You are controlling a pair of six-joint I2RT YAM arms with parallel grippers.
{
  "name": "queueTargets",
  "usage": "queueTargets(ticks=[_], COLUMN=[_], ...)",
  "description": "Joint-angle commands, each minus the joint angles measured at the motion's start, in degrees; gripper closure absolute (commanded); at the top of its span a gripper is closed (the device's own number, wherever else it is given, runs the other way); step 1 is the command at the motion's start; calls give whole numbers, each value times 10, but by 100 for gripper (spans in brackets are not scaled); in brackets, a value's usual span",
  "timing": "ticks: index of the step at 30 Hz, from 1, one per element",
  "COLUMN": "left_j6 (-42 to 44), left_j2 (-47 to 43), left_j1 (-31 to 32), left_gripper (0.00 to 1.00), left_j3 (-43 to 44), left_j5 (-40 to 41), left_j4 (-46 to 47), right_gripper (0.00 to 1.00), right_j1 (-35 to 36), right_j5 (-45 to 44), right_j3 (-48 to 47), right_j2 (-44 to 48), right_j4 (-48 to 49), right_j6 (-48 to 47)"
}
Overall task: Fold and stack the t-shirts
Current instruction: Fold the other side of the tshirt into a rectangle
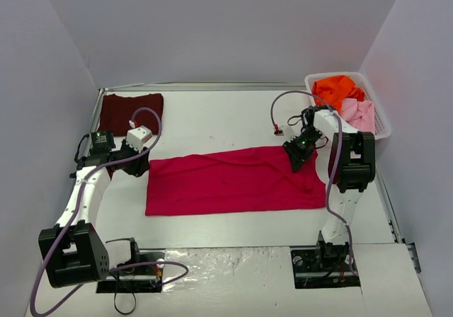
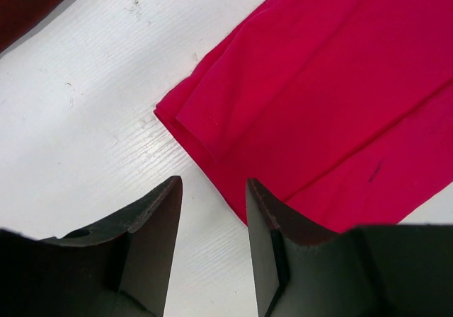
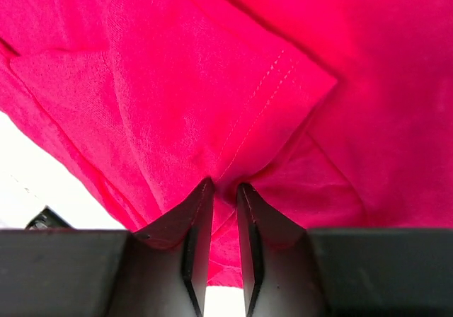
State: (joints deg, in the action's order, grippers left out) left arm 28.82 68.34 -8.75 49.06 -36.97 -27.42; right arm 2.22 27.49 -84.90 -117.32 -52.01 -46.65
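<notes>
The crimson t-shirt lies flat as a long band across the middle of the table, and the right gripper pinches a fold of cloth at its far right corner. The left gripper sits just beside the shirt's far left corner, fingers spread with nothing between them. The maroon t-shirt lies at the far left.

the white table shows bare between the jaws of my left gripper. on it the red shirt lies flat, from just ahead of them across to my right gripper. the maroon shirt lies beyond my left jaws, and the basket sits past my right ones.
</notes>
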Motion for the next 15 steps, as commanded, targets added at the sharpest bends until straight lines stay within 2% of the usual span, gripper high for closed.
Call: queueTargets(ticks=[1, 2, 7, 15], left_j6=[-9, -10, -11, -11], left_j2=[-20, -21, -29, -43], left_j1=[-5, -5, -5, -5], left_gripper=[60, 60, 60, 60], left_j3=[17, 16, 16, 8], left_j5=[-5, -6, -9, -9], left_j4=[-4, -4, -7, -6], right_gripper=[84, 84, 99, 99], right_j1=[-2, -2, 0, 39], right_j5=[10, 9, 6, 11], right_j3=[18, 22, 50, 102], right_j2=[39, 54, 107, 183], right_j4=[-31, -31, -36, -42], right_j6=[-6, -5, -1, 6])
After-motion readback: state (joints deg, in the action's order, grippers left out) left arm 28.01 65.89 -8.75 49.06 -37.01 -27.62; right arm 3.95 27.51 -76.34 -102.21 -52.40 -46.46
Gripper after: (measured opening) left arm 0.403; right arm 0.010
